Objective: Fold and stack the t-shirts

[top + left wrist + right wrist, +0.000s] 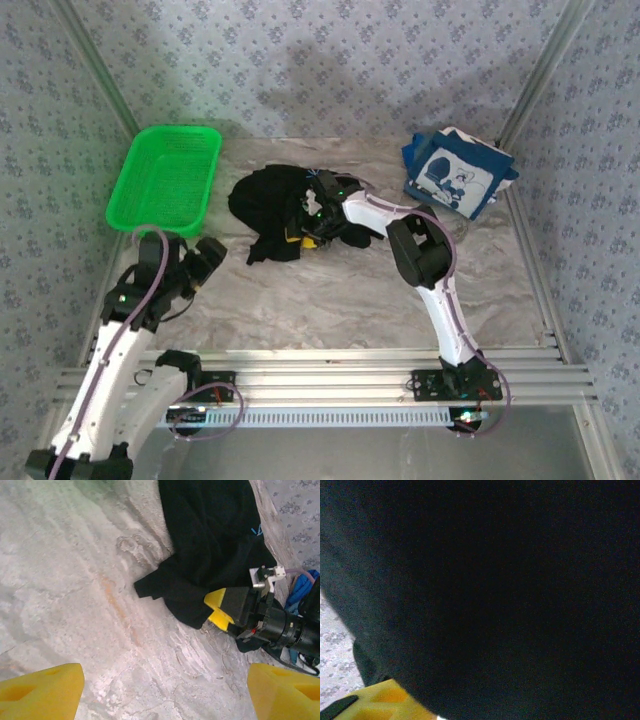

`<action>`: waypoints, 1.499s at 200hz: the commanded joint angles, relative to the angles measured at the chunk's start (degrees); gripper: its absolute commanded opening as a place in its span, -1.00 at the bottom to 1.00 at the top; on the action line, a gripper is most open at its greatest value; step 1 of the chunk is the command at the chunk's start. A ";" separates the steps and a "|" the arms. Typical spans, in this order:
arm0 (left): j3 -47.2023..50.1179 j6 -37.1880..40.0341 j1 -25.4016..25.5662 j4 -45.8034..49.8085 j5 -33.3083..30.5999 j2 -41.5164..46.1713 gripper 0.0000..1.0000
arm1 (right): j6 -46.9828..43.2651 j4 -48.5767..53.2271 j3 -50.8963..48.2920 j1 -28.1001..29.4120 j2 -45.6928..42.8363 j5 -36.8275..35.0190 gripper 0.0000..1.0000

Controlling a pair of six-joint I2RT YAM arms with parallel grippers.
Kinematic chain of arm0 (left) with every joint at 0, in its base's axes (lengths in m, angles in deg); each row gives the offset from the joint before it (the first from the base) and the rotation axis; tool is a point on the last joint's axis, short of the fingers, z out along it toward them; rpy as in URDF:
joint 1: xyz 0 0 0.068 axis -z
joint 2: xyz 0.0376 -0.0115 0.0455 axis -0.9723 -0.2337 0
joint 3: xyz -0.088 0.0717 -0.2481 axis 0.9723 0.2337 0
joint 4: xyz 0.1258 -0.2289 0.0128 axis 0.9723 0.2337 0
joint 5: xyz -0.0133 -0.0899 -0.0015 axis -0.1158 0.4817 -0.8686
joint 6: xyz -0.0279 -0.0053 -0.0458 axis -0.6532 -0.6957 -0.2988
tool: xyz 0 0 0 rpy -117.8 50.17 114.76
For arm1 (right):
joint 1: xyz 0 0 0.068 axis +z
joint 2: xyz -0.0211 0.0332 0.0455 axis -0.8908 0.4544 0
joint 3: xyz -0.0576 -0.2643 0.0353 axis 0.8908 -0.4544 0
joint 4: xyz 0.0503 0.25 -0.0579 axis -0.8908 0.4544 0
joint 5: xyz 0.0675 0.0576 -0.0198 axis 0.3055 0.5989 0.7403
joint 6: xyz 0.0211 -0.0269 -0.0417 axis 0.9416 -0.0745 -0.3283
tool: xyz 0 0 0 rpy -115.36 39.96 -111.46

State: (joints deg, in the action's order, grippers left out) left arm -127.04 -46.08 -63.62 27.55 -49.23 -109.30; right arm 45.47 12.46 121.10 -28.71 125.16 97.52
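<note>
The black t-shirt (270, 205) lies crumpled at the middle back of the table. My right gripper (304, 228) is pushed into its front edge. In the left wrist view one of its yellow fingers (220, 609) sits against the hem of the black t-shirt (210, 545). Black cloth (495, 590) covers the right wrist view, leaving one yellow fingertip (382, 700) visible, so the jaws' gap is hidden. The navy t-shirt with white print (455, 172) lies folded at the back right. My left gripper (205, 256) hovers open over bare table left of the black shirt, its yellow pads (42, 690) wide apart.
A green plastic basket (165, 178) stands at the back left, just beyond my left gripper. The marble tabletop (330, 300) stretches bare between the shirts and the arm bases. Patterned walls close in the back and sides.
</note>
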 commanded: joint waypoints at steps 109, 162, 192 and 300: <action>9.61 -7.89 6.93 -5.91 -1.13 0.07 0.67 | 8.52 0.16 -34.58 -3.31 -30.11 1.28 -0.98; 11.03 -15.31 21.57 -15.21 -3.77 -8.45 0.66 | 6.64 0.86 -43.41 -6.02 -32.06 -4.13 -0.89; 12.24 -23.11 31.73 -19.96 -5.45 -11.38 0.63 | 6.57 1.09 -46.65 -6.04 -33.37 -5.45 -0.80; 13.16 -51.55 61.02 -38.06 -14.47 -32.48 0.46 | 7.69 -2.91 -51.97 -6.15 -33.62 -5.82 -0.73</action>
State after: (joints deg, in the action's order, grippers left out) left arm -114.35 -87.87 -6.91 -6.85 -58.63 -141.12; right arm 52.94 8.13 70.26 -34.61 90.97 93.63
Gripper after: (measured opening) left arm 0.731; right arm 0.135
